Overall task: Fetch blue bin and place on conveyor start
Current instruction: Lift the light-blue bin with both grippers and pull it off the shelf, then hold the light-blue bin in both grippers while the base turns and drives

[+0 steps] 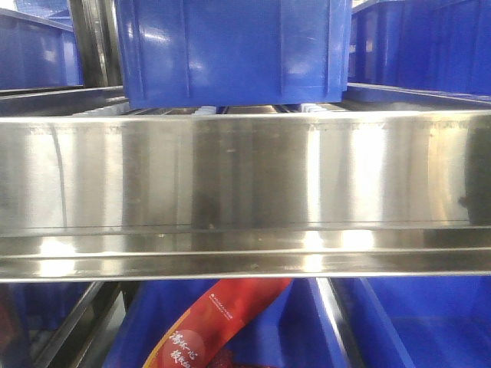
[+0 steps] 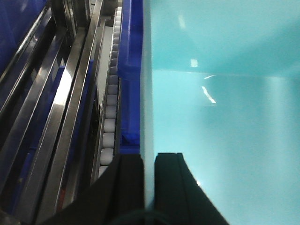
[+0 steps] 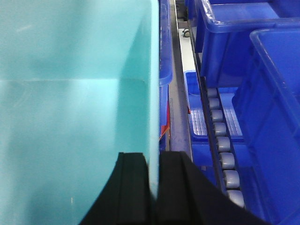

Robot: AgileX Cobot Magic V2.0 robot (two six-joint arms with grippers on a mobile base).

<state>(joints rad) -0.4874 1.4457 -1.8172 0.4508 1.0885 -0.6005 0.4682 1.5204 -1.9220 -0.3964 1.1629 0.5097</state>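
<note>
- Front view: a steel shelf rail [image 1: 245,176] under a dark blue crate [image 1: 230,50].
- Wrist views: the left hand [image 2: 149,159] and right hand [image 3: 153,157] each pinch a blue bin [image 2: 225,117] wall.

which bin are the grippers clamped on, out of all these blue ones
The light turquoise bin with smooth plain walls; the left gripper and right gripper each pinch one of its walls. The dark royal-blue crates are ungripped.
</note>
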